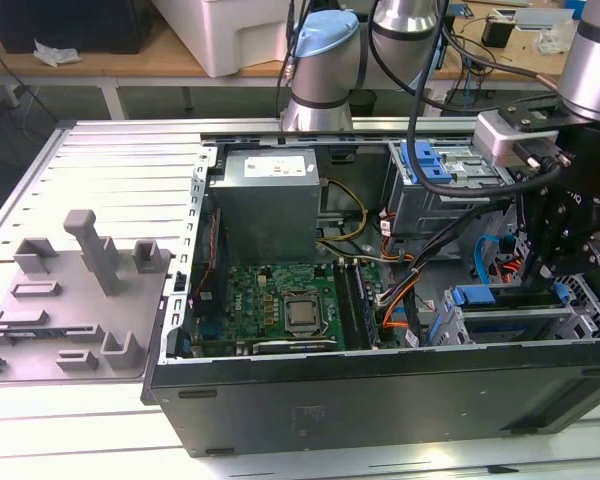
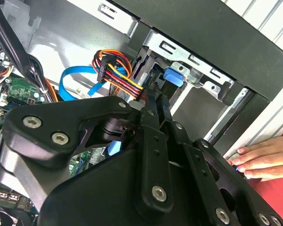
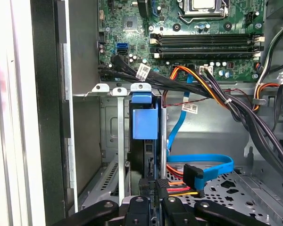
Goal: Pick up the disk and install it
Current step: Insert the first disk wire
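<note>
Sheet-metal computer case [image 1: 380,400], black outside and bare grey inside, lies open on a ribbed white table [image 1: 110,160]. A green circuit board [image 1: 280,300] with a square silver socket covers the case floor, and a boxy grey power supply [image 1: 265,200] sits at its 12 o'clock in the exterior view. At the 3 o'clock end of the case stands a perforated metal drive cage [image 3: 111,141].

The disk [image 1: 510,318] is in that cage, standing on edge between the thin steel walls, with its glossy blue plastic rail and tab [image 3: 145,120] showing along the exposed edge. The black, bolted gripper [image 1: 533,270] hangs just at the disk's 1 o'clock in the exterior view. In both wrist views its slim fingers [image 2: 155,101] are drawn narrow, nearly parallel, and reach down to the disk's edge beside the tab; I cannot tell whether they pinch it or merely touch it.

A flat blue ribbon cable [image 3: 203,162] and a bundle of red, orange and yellow wires [image 2: 115,66] curl beside the cage. A person's hand [image 2: 264,157] rests on a red surface outside the case wall.
</note>
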You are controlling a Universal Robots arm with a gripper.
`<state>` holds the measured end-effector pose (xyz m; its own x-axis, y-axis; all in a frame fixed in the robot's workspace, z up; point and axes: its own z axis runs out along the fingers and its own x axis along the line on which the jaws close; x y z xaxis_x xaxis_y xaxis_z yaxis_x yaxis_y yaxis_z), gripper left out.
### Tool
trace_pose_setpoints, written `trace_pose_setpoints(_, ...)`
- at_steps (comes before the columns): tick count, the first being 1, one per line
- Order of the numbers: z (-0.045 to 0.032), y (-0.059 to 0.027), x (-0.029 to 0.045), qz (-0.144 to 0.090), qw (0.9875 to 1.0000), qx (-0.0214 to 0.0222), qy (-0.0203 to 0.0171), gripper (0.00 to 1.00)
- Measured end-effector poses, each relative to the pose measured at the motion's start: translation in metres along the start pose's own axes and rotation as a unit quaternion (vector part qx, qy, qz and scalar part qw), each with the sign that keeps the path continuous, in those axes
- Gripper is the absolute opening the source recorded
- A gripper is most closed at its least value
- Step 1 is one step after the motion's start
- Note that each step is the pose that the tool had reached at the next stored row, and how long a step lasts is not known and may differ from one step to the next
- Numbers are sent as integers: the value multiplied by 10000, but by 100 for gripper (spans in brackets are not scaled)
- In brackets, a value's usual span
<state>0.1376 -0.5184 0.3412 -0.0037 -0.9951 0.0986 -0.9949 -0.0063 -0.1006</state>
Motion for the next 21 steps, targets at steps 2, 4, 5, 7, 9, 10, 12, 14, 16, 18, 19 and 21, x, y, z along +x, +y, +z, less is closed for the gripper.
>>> trace_pose_setpoints(2, 1, 0, 0, 0, 10000, 0, 0, 17)
trace_pose_setpoints(4, 3, 0, 0, 0, 10000, 0, 0, 17)
trace_pose_setpoints(5, 3, 0, 0, 0, 10000, 0, 0, 17)
trace_pose_setpoints(7, 5, 1, -1, 0, 10000, 0, 0, 17)
trace_pose_setpoints(9, 8, 1, -1, 0, 10000, 0, 0, 17)
trace_pose_setpoints(10, 10, 1, -1, 0, 10000, 0, 0, 17)
trace_pose_setpoints(12, 11, 1, -1, 0, 10000, 0, 0, 17)
trace_pose_setpoints(14, 11, 1, -1, 0, 10000, 0, 0, 17)
trace_pose_setpoints(16, 12, 1, -1, 0, 10000, 0, 0, 17)
trace_pose_setpoints(18, 8, 1, -1, 0, 10000, 0, -2, 17)
trace_pose_setpoints(19, 3, 0, 0, 0, 10000, 0, -1, 17)
trace_pose_setpoints(21, -7, -1, 1, 0, 10000, 0, 0, 17)
